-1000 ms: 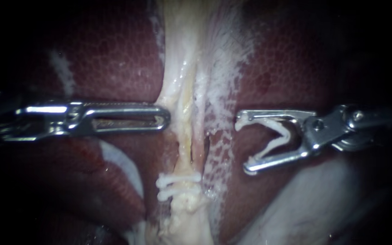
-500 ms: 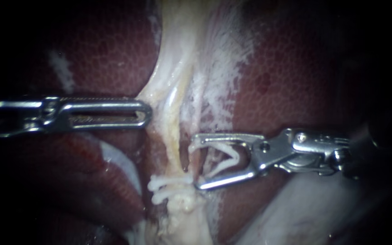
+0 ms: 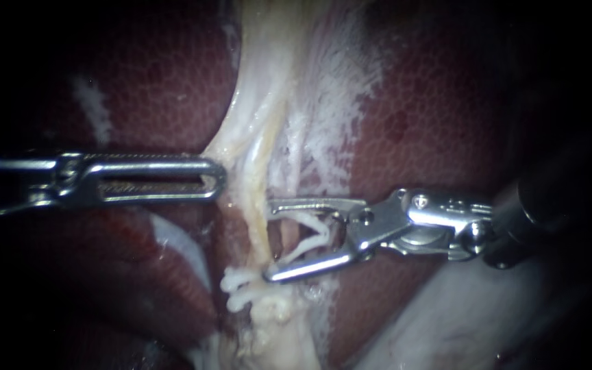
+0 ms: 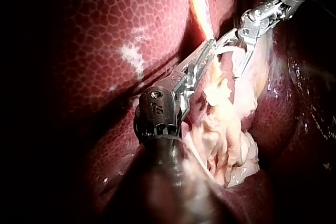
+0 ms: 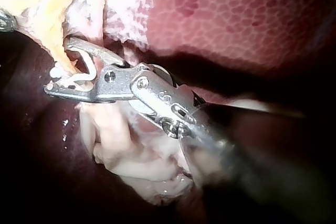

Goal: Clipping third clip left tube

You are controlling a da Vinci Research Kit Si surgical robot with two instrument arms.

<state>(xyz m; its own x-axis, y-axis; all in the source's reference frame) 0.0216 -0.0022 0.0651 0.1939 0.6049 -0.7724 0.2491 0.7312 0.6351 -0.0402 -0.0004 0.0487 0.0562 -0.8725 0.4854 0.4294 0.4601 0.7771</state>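
A pale yellowish tube (image 3: 260,212) runs down the middle of the liver (image 3: 433,103). Two white clips (image 3: 240,288) sit across it low down. My right instrument (image 3: 272,240) carries an open white clip (image 3: 313,236) in its spread jaws. Their tips reach the tube's right side just above the two clips, and the lower tip touches it. My left instrument (image 3: 210,179) has its jaws shut on the pale tissue edge (image 3: 231,154) left of the tube, holding it stretched leftward. The right wrist view shows the right instrument (image 5: 59,65) with the clip (image 5: 86,74) against the tissue. The left wrist view shows the left instrument (image 4: 207,56).
Frayed white tissue (image 3: 330,103) spreads over the liver right of the tube. A pale smooth mass (image 3: 460,322) lies at the lower right under the right shaft. A pale lumpy stump (image 3: 275,336) continues below the clips.
My right instrument has moved left and down, bringing the open clip to the tube just above the two clips. My left instrument drew back leftward, pulling the tissue edge with it.
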